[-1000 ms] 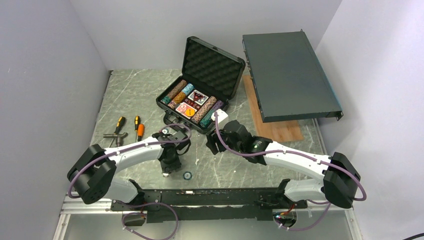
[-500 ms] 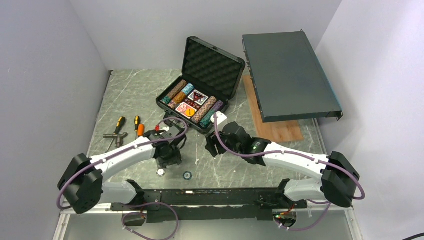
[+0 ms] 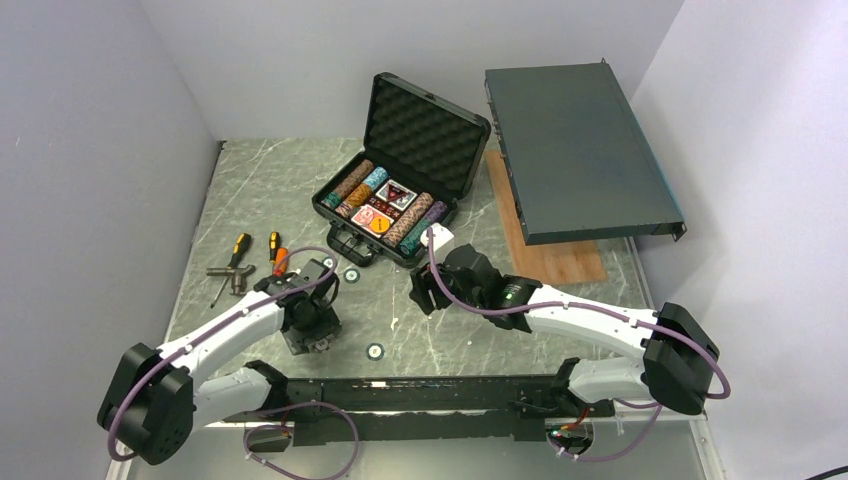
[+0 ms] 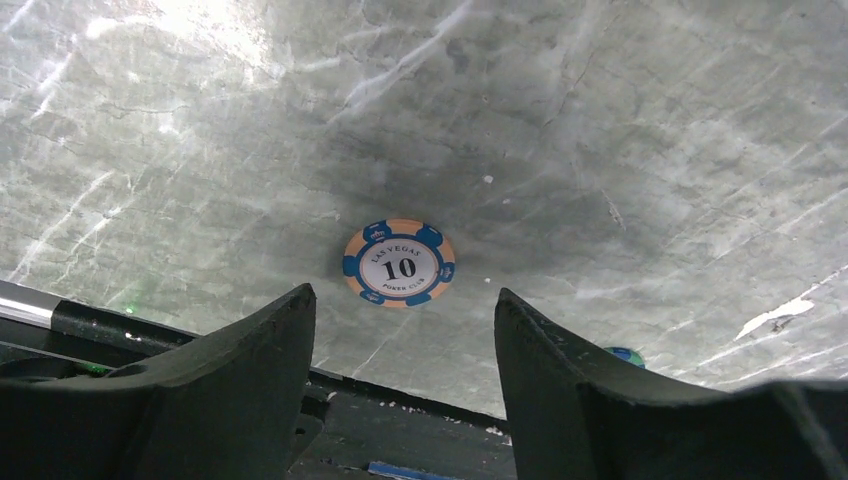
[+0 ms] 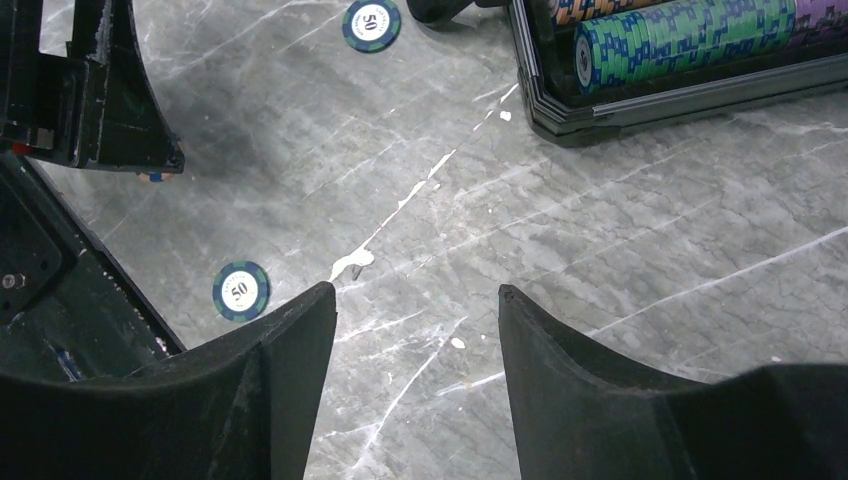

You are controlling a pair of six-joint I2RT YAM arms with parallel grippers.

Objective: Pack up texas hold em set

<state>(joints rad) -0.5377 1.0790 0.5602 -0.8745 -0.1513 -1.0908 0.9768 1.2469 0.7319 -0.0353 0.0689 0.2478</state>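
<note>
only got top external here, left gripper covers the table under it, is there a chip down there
Observer: Yes. Left wrist shows an orange and blue 10 chip flat on the table, just ahead of the open left gripper, not gripped.
Operator: the dark loose chips, what value
Observer: Right wrist reads 50 on both: the far 50 chip beside the case, and the near 50 chip.
Operator: right gripper holding anything
Observer: No. The right gripper is open, nothing between its fingers.
</note>
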